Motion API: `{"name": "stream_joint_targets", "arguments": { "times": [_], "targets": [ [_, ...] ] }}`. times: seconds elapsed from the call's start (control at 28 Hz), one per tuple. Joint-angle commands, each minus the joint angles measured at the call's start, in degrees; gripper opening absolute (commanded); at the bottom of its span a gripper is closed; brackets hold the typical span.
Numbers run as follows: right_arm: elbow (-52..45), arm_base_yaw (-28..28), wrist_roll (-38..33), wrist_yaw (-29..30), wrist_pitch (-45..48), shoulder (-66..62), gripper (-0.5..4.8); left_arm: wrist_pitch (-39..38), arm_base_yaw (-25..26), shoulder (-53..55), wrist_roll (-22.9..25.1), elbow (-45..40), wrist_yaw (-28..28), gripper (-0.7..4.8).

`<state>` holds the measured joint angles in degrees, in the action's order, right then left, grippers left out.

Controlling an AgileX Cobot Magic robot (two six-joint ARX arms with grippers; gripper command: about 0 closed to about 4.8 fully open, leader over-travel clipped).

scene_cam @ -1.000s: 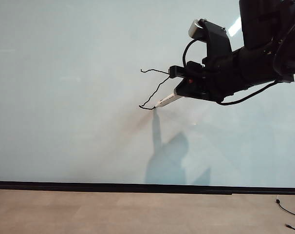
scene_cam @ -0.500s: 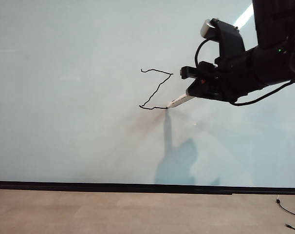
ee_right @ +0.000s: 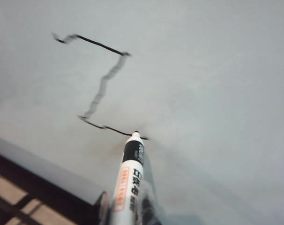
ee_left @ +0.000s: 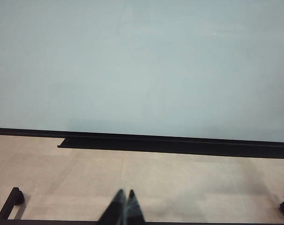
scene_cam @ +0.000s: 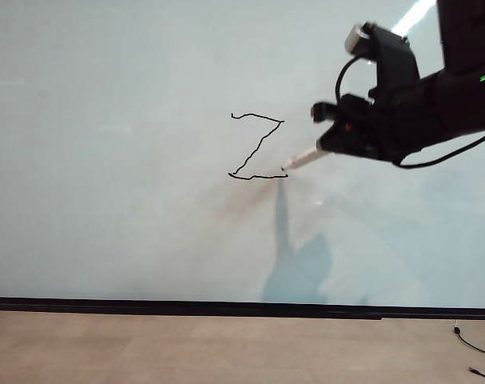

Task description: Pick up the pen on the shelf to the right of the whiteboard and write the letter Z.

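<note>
Currently the pen (scene_cam: 305, 158) is held slanted just off the whiteboard (scene_cam: 114, 200), its dark tip near the right-hand end of the bottom stroke of the letter Z (scene_cam: 257, 146). The right wrist view shows the same: pen (ee_right: 130, 183) with a white barrel, a black band near the tip and red print lower down, the tip hovering near the end of the Z's lower line (ee_right: 97, 84). All three strokes of the Z are drawn in thin, wobbly black line: top bar, diagonal, bottom bar. It sits roughly mid-board, well above the black strip along the board's lower edge (scene_cam: 186, 306).

Right gripper (scene_cam: 332, 138): closed on the pen's rear end, barrel sticking out toward the board at a downward slant. The black arm comes in from the upper right of the exterior view, with a loop of cable over the wrist. Pen and arm cast a grey shadow on the board below the tip, reaching down toward the strip.

Left gripper (ee_left: 123, 211): only the fingertips show at the edge of its wrist view, pressed together, nothing between them. It points at the tan floor (ee_left: 179, 187) in front of the whiteboard (ee_left: 142, 65), well away from the lettering. It does not appear in the exterior view.
</note>
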<state>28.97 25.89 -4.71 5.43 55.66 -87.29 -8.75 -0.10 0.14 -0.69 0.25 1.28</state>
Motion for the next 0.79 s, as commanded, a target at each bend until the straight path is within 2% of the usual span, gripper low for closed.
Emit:
{"name": "stream_joint_targets", "arguments": {
  "times": [0.04, 0.46, 0.79],
  "targets": [
    [-2.99, 2.05, 0.79, 1.97, 1.46, 5.66, -0.06, 0.63, 0.0, 0.04, 0.24, 0.13, 0.0, -0.04],
    [-16.28, 1.05, 6.29, 0.7, -14.38, 31.87, -0.06, 0.63, 0.0, 0.04, 0.24, 0.13, 0.02, -0.05],
    [-25.57, 1.01, 7.78, -2.54, -18.05, 52.48, -0.06, 0.63, 0.0, 0.04, 0.24, 0.13, 0.02, -0.05]
  ]
}}
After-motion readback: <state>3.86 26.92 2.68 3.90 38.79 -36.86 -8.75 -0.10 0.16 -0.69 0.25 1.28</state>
